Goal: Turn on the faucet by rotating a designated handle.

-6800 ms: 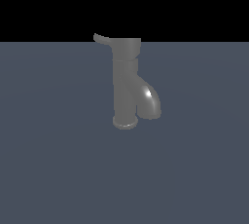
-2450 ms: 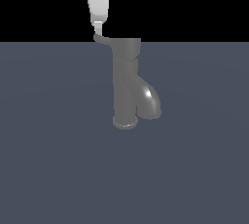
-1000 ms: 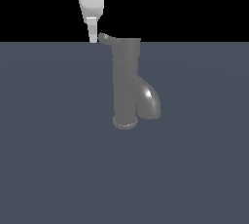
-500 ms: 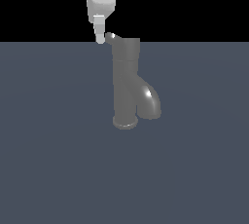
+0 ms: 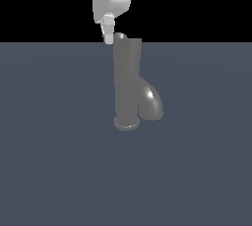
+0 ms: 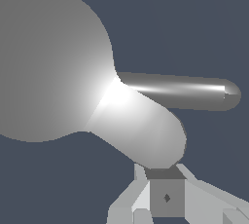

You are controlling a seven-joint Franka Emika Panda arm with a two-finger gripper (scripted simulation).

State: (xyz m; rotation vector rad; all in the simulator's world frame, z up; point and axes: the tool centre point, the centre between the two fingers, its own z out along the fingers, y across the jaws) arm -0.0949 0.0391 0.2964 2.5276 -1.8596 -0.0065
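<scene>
Flat slate-blue floor (image 5: 54,161) spread across the lower scene, plain black backdrop (image 5: 197,4) lay above it, meeting at a straight horizon.

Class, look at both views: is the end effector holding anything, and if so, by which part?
Nothing is visibly held. The end effector hangs beside the faucet cap; the handle lies free.

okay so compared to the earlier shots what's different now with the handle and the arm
The handle has swung: it stuck out toward the exterior view's left and now shows only as a stub at the top cap there. The gripper came down from above and moved toward the exterior view's right beside it. No clear grasp shows. The faucet column and spout stayed put.
</scene>
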